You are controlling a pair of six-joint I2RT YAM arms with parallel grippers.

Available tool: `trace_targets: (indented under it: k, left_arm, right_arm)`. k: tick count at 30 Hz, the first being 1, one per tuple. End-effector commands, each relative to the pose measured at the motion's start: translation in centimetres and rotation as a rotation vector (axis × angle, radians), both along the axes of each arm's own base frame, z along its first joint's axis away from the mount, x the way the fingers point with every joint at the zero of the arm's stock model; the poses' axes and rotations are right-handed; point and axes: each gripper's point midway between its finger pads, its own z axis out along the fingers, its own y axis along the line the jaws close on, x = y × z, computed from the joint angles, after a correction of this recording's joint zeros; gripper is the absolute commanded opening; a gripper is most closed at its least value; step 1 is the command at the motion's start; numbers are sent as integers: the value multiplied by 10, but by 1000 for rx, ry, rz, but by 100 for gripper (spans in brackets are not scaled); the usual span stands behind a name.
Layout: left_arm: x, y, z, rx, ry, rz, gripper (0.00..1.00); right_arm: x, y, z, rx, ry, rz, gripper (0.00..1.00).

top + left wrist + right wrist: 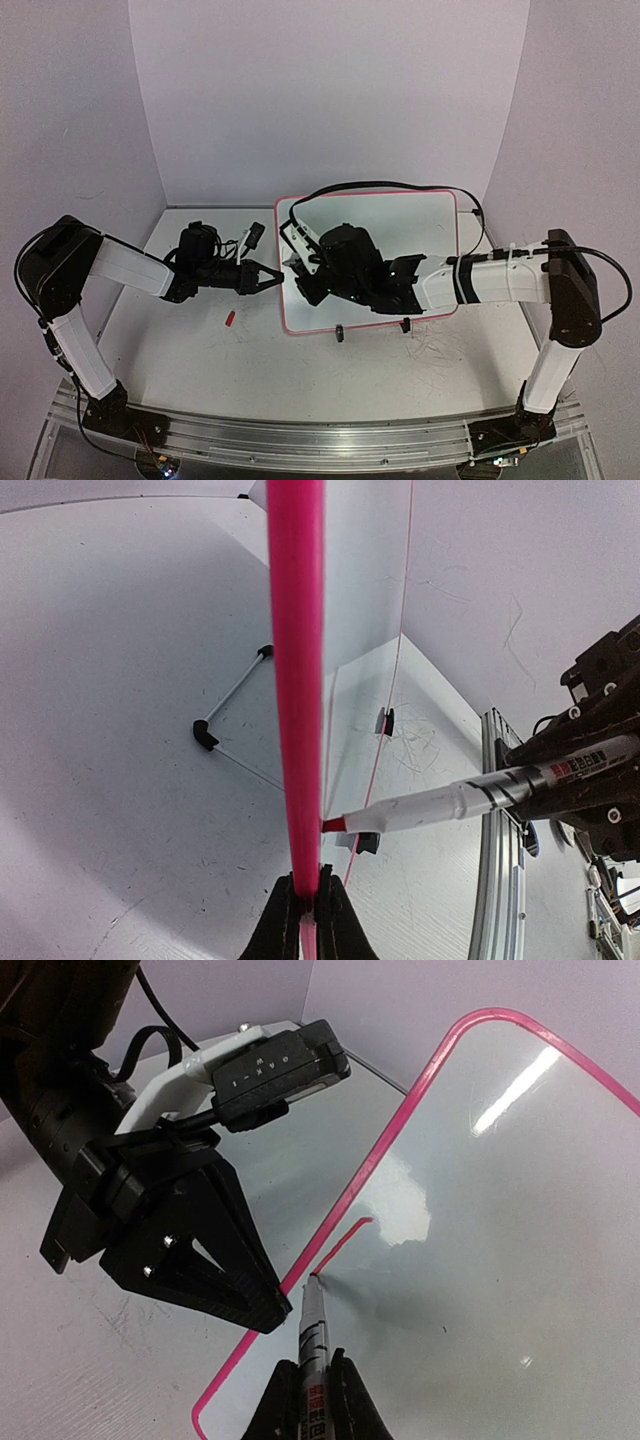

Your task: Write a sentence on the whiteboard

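We judge the sentence barely begun: 1 short red stroke (pixel 345 1242) sits near the left rim of the whiteboard (pixel 400 220), which stands tilted on the bench (pixel 200 355); nearly all the lettering is left to do. The right end effector (pixel 312 1392), reaching leftward across the board, is clamped on a red marker (pixel 314 1330), tip touching the surface. The left end effector (pixel 305 910) pinches the board's left rim, forearm stretched toward it.

1. Plain pale wall panels (pixel 320 90) close off the tabletop (pixel 200 350) at its back and both sides.
2. The white tabletop carries grey scuffs near its front right corner.
3. A metal rail (pixel 320 440) runs along its near edge.
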Motion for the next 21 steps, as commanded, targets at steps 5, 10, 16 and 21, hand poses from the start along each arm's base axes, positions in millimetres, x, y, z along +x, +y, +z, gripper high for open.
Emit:
trace_targets:
  k: [5, 10, 16, 21]
  left_arm:
    - [2, -4, 22, -29, -82, -18, 0]
    - [2, -5, 23, -30, -82, -19, 0]
    - [1, -5, 23, -30, -80, -22, 0]
    - [1, -5, 23, -32, -80, -22, 0]
  right_arm:
    - [-8, -1, 57, 129, -43, 20, 0]
    - [-2, -6, 65, 140, -74, -9, 0]
    - [5, -5, 62, 127, -87, -32, 0]
    - [9, -3, 61, 117, -96, -42, 0]
